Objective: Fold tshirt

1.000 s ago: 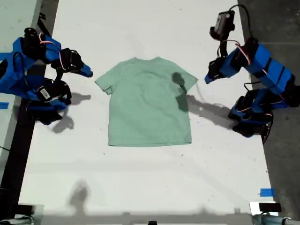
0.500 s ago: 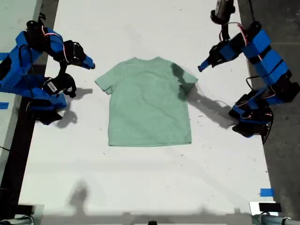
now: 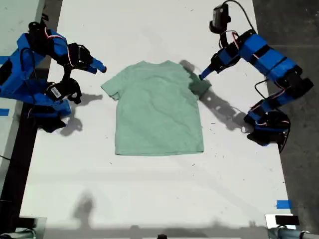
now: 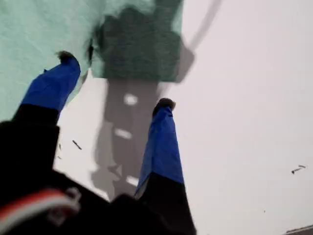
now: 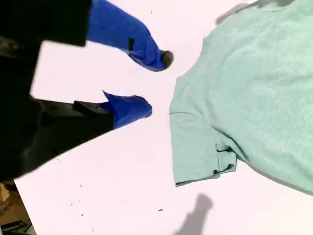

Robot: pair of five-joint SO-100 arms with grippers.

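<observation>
Since tshirt (image 3: pixel 158 108) lies flat for folding, both grippers (image 4: pixel 115 81) (image 5: pixel 156 81) hover open and empty by sleeves.

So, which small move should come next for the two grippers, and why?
Probably lower my first gripper onto the sleeve of the tshirt and close. Its jaws are open just above that sleeve's edge, holding nothing. My second gripper is open too, but beside the other sleeve, over bare table.

My first end effector (image 4: pixel 113 81), jaws parted and empty, reaches in from the exterior view's 2 o'clock with its arm stretched, while my second end effector (image 5: pixel 155 83), also parted, hovers at 10 o'clock.
</observation>
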